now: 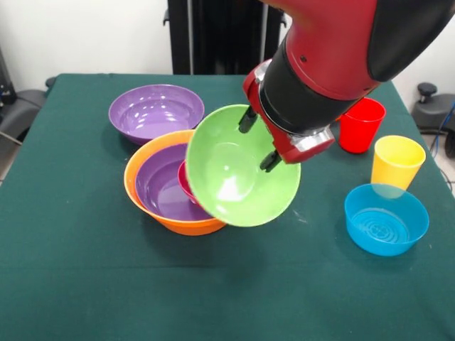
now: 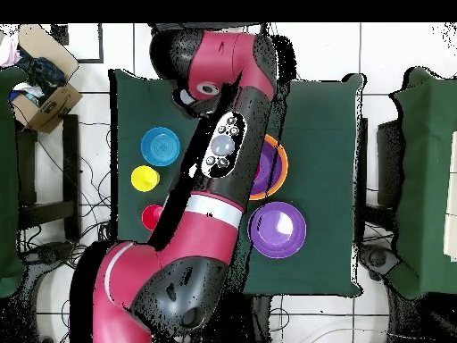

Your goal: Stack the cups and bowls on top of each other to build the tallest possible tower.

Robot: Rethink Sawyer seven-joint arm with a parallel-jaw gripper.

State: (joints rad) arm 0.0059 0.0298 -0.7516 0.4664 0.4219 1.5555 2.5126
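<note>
My gripper (image 1: 259, 141) is shut on the rim of the lime green bowl (image 1: 231, 181) and holds it tilted, its opening towards the camera, just above the right side of the tower. The tower is a large orange bowl (image 1: 151, 207) with a purple bowl (image 1: 160, 183) nested in it and a small pink-red bowl (image 1: 183, 181) partly hidden behind the green one. In the overhead view my arm covers the gripper and the green bowl; only the orange bowl's rim (image 2: 285, 166) and purple inside (image 2: 267, 176) show.
A second purple bowl (image 1: 155, 110) (image 2: 278, 230) stands behind the tower. To the right in the front view stand a red cup (image 1: 360, 125) (image 2: 153, 216), a yellow cup (image 1: 397, 162) (image 2: 145, 179) and a small blue bowl (image 1: 386, 219) (image 2: 161, 146). The table has a dark green cloth (image 1: 71, 277).
</note>
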